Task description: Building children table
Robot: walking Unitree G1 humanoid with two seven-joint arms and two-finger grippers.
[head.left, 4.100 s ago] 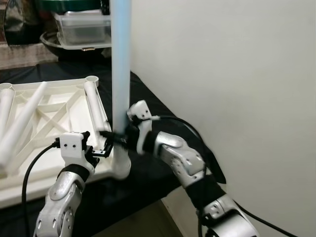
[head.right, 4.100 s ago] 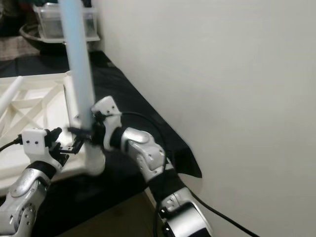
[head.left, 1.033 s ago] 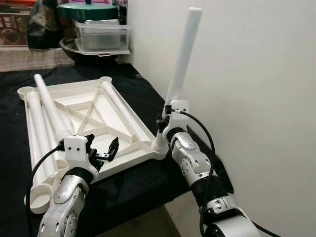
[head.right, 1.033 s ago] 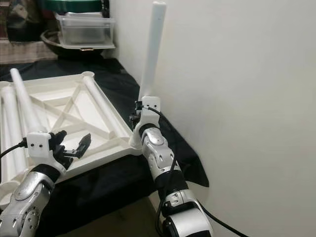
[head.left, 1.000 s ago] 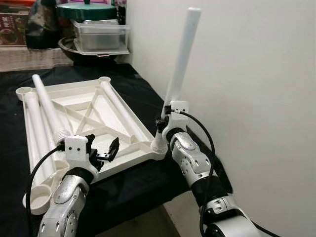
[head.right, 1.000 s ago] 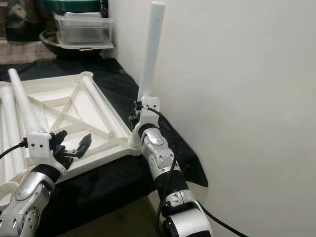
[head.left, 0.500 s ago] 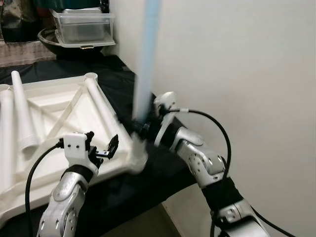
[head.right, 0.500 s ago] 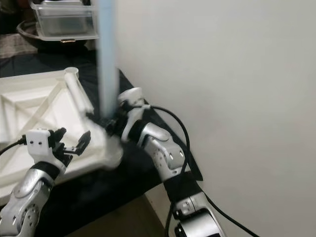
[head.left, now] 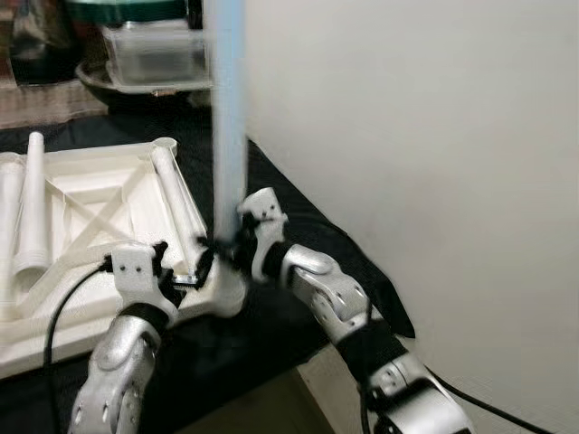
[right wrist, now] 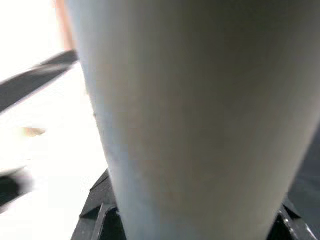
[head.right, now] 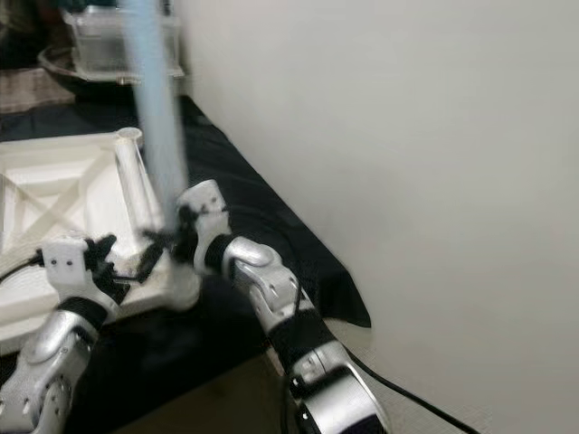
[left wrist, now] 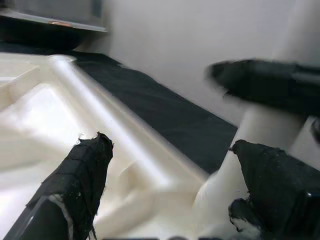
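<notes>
The white table top lies upside down on a black cloth that covers the table, its ribbed underside facing up, close to a pale wall. At the top's near corner beside the wall, a pale table leg stands upright in the round corner socket. The right gripper has its jaws clamped on that leg just above the socket; the right wrist view shows the leg's smooth side pressed between the black fingers. The left gripper is at the same corner, just on the side of the socket away from the wall, its jaws apart with the corner of the top between them in the left wrist view, where one finger is over the frame and the other is next to the socket base. Loose legs lie on the top, one of them along the edge beside the wall. Beyond the top's far edge sits a clear plastic container in a dark bowl.
</notes>
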